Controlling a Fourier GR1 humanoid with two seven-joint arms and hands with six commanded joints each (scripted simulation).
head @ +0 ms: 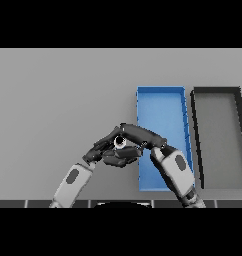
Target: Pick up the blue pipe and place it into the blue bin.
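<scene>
Only the round open end of the pipe (120,142) shows, pale with a dark hole, just left of the blue bin (160,102). My right hand (138,135) reaches left across the middle of the bin's left edge, and its fingers curl over the pipe with the thumb below it. Coming in from the lower left, my left hand (105,149) has relaxed fingers lying right beside the pipe and under the right hand. The hands hide the rest of the pipe. The bin is a long blue tray running away from me, and nothing lies in its visible part.
A dark grey bin (218,92) of the same shape stands directly right of the blue bin. My right forearm (175,172) lies over the blue bin's near end. The grey table (58,100) stretches left and behind.
</scene>
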